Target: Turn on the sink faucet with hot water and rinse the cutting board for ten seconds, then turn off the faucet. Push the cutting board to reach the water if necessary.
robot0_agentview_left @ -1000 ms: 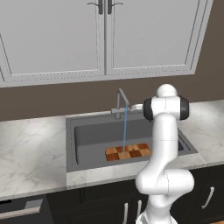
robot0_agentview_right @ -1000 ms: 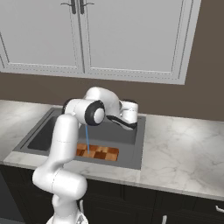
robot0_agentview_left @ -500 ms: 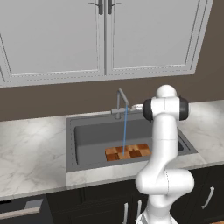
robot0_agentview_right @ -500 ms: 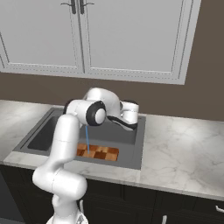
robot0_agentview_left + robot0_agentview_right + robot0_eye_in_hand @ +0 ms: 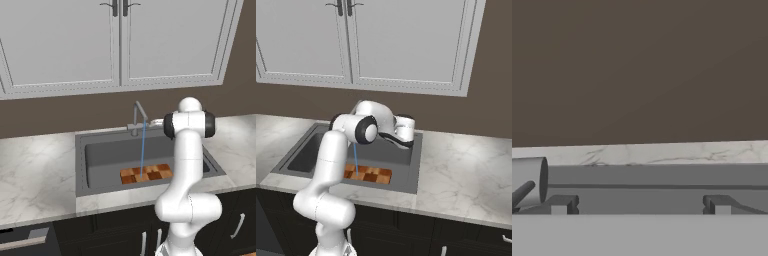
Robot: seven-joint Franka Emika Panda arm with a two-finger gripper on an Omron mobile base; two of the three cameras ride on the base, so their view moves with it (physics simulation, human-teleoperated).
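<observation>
The sink faucet (image 5: 137,116) stands at the back rim of the sink (image 5: 80,165). From its spout a thin pale-blue stream of water (image 5: 142,150) falls onto the checkered cutting board (image 5: 147,174), which lies flat on the basin floor near the front. The right base view shows the water (image 5: 355,157) meeting the cutting board (image 5: 368,174) as well. My gripper (image 5: 638,205) is open, its fingertips (image 5: 559,204) wide apart with nothing between them. It hangs just right of the faucet, pointing at the back wall. The faucet's base (image 5: 531,181) and lever sit outside the left fingertip.
Marble counter (image 5: 35,175) flanks the sink on both sides. A brown wall (image 5: 637,70) rises behind the faucet, with white cabinets (image 5: 115,40) above it. The sink's back rim (image 5: 662,175) lies just below the gripper.
</observation>
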